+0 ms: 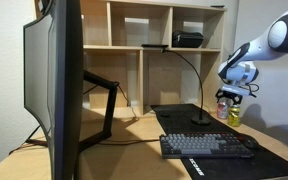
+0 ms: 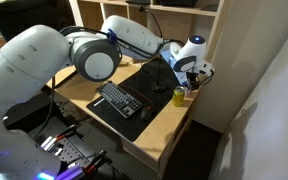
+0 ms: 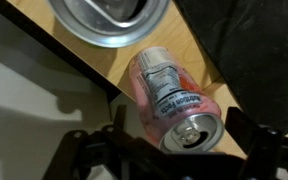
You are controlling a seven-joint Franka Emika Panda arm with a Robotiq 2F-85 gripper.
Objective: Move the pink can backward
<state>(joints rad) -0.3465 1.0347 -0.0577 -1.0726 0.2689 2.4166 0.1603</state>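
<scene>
A wooden desk carries a flat black mat and a keyboard. Near the desk's edge the gripper is open above the pink can, a cylinder with a silvery top. What the can holds cannot be told. A yellow-green can stands just beside it.

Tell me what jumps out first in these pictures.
The bulky white robot arm stretching across the desk catches the eye first, with its gripper at the far corner close to the yellow-green can. In the wrist view the pink can fills the space between the gripper's fingers, over the desk's edge. A large dark monitor dominates the foreground of an exterior view.
</scene>
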